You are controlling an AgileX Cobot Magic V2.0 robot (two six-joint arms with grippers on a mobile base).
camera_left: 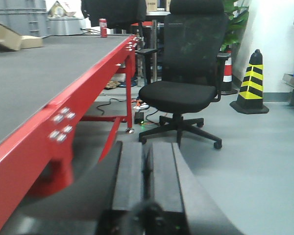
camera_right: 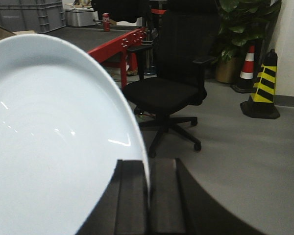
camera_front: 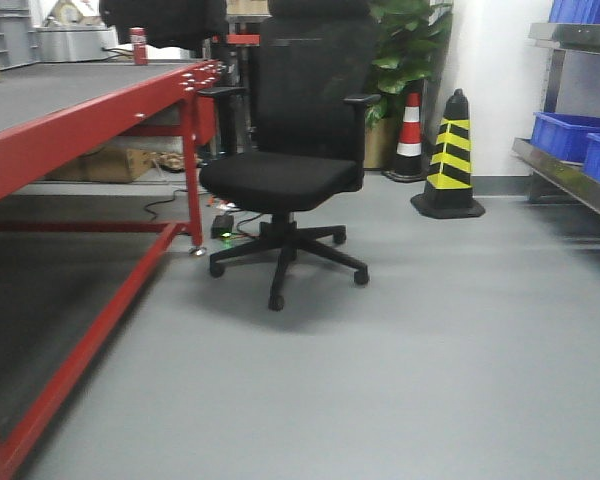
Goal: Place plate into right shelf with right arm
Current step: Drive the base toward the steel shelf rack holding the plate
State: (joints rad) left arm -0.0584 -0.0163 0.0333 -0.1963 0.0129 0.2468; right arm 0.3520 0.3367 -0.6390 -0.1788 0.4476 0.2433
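The plate point(camera_right: 49, 137) is glossy and pale blue-white with faint rings; it fills the left of the right wrist view, held on edge. My right gripper point(camera_right: 148, 164) is shut on the plate's rim, which runs between the two black fingers. My left gripper point(camera_left: 147, 147) is shut and empty, beside the red table's edge. The right shelf point(camera_front: 570, 175) is a steel rack with blue bins point(camera_front: 570, 135) at the far right of the front view, beyond open floor. Neither gripper shows in the front view.
A red-framed table point(camera_front: 90, 125) runs along the left. A black office chair point(camera_front: 290, 170) stands in the middle of the grey floor. A black-and-yellow cone point(camera_front: 450, 160) and a red-and-white cone point(camera_front: 409, 135) stand by the back wall near a potted plant point(camera_front: 405, 50).
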